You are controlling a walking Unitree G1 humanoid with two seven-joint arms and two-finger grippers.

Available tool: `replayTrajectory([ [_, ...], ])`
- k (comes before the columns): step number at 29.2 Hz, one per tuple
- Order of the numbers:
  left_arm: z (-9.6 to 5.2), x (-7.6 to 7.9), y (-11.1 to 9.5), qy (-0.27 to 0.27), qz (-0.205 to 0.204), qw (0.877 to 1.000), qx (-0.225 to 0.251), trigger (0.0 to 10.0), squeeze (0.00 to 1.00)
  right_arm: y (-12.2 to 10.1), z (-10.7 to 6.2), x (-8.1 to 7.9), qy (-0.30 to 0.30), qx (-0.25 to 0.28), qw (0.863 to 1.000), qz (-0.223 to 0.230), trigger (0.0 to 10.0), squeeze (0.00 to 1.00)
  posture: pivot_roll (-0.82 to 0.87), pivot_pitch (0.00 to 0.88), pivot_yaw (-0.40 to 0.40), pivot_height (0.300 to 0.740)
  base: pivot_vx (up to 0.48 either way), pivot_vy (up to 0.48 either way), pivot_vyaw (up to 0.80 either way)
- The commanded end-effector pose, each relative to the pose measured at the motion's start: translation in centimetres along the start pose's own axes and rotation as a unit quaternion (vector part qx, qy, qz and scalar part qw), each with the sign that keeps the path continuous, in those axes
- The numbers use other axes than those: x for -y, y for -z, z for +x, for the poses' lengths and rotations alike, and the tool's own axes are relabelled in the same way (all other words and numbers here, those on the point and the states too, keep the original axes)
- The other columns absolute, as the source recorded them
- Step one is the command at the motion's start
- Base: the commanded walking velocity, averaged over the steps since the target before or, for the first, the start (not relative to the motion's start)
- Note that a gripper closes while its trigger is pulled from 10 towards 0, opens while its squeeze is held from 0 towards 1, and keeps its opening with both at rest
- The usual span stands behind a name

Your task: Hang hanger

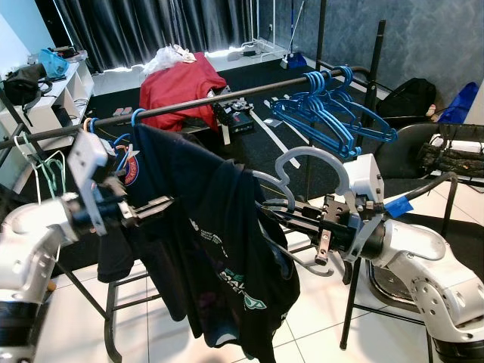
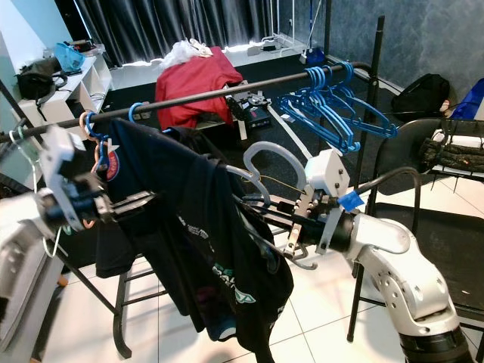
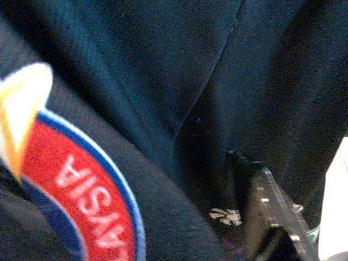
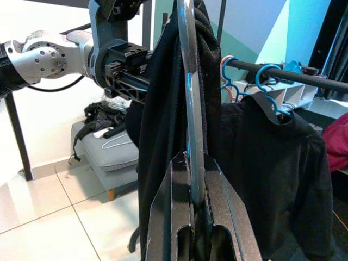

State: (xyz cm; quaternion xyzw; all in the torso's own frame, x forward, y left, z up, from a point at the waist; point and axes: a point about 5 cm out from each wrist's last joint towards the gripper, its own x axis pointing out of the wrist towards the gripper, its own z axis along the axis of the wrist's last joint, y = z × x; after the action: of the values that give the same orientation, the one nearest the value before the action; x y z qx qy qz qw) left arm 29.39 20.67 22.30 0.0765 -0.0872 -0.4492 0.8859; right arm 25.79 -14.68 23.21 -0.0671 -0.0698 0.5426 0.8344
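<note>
The right gripper (image 4: 191, 201) has its two black fingers pressed together on the upper part of a grey hanger (image 1: 314, 162), just below the hook, which carries a black T-shirt (image 1: 227, 249). The hanger sits upright in the gripper, its hook open downward and close to the black rail (image 1: 227, 97) that runs just beyond and above it, not yet over it. Held high on the frame like this, the hook stays free to be lifted over the rail.

The left gripper (image 1: 155, 208) reaches in from the opposite side, its fingers pushed into the shirt's dark fabric beside a red and blue round badge (image 3: 70, 179); whether they are pinching cloth cannot be told. Probably it steadies or spreads the hanging shirt so the weight does not swing.

Farther along the rail, past the right gripper, hangs a bunch of empty blue hangers (image 1: 333, 113); near the left gripper, a blue hook (image 1: 138, 116) already sits on the rail. The gap between looks like the target.
</note>
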Motion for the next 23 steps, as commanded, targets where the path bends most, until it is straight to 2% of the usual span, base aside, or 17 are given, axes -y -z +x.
replayTrajectory([
  [1, 0.1, 0.2, 0.4, 0.000, -0.008, 1.000, -0.005, 0.0, 0.00, -1.1, 0.2, -0.1, -0.007, 0.021, 1.000, -0.014, 0.0, 0.00, -0.14, 0.000, 0.120, 0.740, 0.000, 0.000, 0.00],
  [3, -0.5, -1.0, 0.1, -0.035, 0.009, 0.999, -0.012, 0.0, 0.00, -1.2, 0.1, -0.1, -0.004, 0.023, 1.000, -0.013, 0.0, 0.00, -0.14, 0.000, 0.120, 0.740, 0.000, 0.000, 0.00],
  [4, -0.5, -1.0, 0.1, -0.035, 0.009, 0.999, -0.012, 0.0, 0.00, -1.2, 0.1, -0.1, -0.004, 0.023, 1.000, -0.013, 0.0, 0.00, -0.14, 0.000, 0.120, 0.740, 0.000, 0.000, 0.00],
  [7, -2.0, -3.2, -1.1, -0.101, 0.038, 0.994, -0.017, 0.0, 0.00, -1.1, -0.1, 0.1, 0.004, 0.021, 1.000, -0.012, 0.0, 0.00, -0.14, 0.000, 0.121, 0.740, 0.000, 0.000, 0.00],
  [8, -2.0, -3.2, -1.1, -0.101, 0.038, 0.994, -0.017, 0.0, 0.00, -1.1, -0.1, 0.1, 0.004, 0.021, 1.000, -0.012, 0.0, 0.00, -0.14, 0.000, 0.121, 0.740, 0.000, 0.000, 0.00],
  [10, -3.5, -4.9, -2.1, -0.150, 0.059, 0.987, -0.020, 0.0, 0.00, -0.9, -0.4, 0.3, 0.015, 0.015, 1.000, -0.011, 0.0, 0.00, -0.14, 0.000, 0.123, 0.740, 0.000, 0.000, 0.00],
  [12, -4.1, -5.4, -2.5, -0.167, 0.065, 0.984, -0.021, 0.0, 0.00, -0.8, -0.6, 0.3, 0.020, 0.011, 1.000, -0.011, 0.0, 0.00, -0.14, 0.000, 0.123, 0.740, 0.000, 0.000, 0.00],
  [13, -5.1, -6.3, -3.1, -0.194, 0.077, 0.978, -0.022, 0.0, 0.00, -0.3, -1.0, 0.6, 0.031, -0.009, 0.999, -0.014, 0.0, 0.00, -0.15, 0.000, 0.122, 0.740, 0.000, 0.000, 0.00],
  [15, -5.1, -6.3, -3.1, -0.194, 0.077, 0.978, -0.022, 0.0, 0.00, -0.3, -1.0, 0.6, 0.031, -0.009, 0.999, -0.014, 0.0, 0.00, -0.15, 0.000, 0.122, 0.740, 0.000, 0.000, 0.00],
  [16, -6.2, -7.3, -4.1, -0.225, 0.090, 0.970, -0.019, 0.0, 0.00, 0.6, -1.7, 1.0, 0.046, -0.042, 0.998, -0.017, 0.0, 0.00, -0.15, 0.000, 0.121, 0.740, 0.000, 0.000, 0.00],
  [17, -6.2, -7.3, -4.1, -0.225, 0.090, 0.970, -0.019, 0.0, 0.00, 0.6, -1.7, 1.0, 0.046, -0.042, 0.998, -0.017, 0.0, 0.00, -0.15, 0.000, 0.121, 0.740, 0.000, 0.000, 0.00],
  [18, -7.1, -8.3, -5.3, -0.257, 0.102, 0.961, -0.008, 0.0, 0.00, 1.7, -2.5, 1.1, 0.056, -0.082, 0.995, -0.014, 0.0, 0.00, -0.15, 0.000, 0.121, 0.740, 0.000, 0.000, 0.00],
  [20, -7.1, -8.3, -5.3, -0.257, 0.102, 0.961, -0.008, 0.0, 0.00, 1.7, -2.5, 1.1, 0.056, -0.082, 0.995, -0.014, 0.0, 0.00, -0.15, 0.000, 0.121, 0.740, 0.000, 0.000, 0.00],
  [21, -7.8, -9.1, -6.6, -0.287, 0.113, 0.951, 0.011, 0.0, 0.00, 3.2, -3.2, 0.8, 0.055, -0.125, 0.991, -0.004, 0.0, 0.00, -0.14, 0.000, 0.120, 0.740, 0.000, 0.000, 0.00],
  [22, -7.8, -9.1, -6.6, -0.287, 0.113, 0.951, 0.011, 0.0, 0.00, 3.2, -3.2, 0.8, 0.055, -0.125, 0.991, -0.004, 0.0, 0.00, -0.14, 0.000, 0.120, 0.740, 0.000, 0.000, 0.00],
  [23, -8.2, -9.8, -7.9, -0.322, 0.112, 0.939, 0.045, 0.0, 0.00, 5.0, -3.8, -0.4, 0.031, -0.172, 0.984, 0.020, 0.0, 0.00, -0.14, 0.000, 0.119, 0.740, 0.000, 0.000, 0.00],
])
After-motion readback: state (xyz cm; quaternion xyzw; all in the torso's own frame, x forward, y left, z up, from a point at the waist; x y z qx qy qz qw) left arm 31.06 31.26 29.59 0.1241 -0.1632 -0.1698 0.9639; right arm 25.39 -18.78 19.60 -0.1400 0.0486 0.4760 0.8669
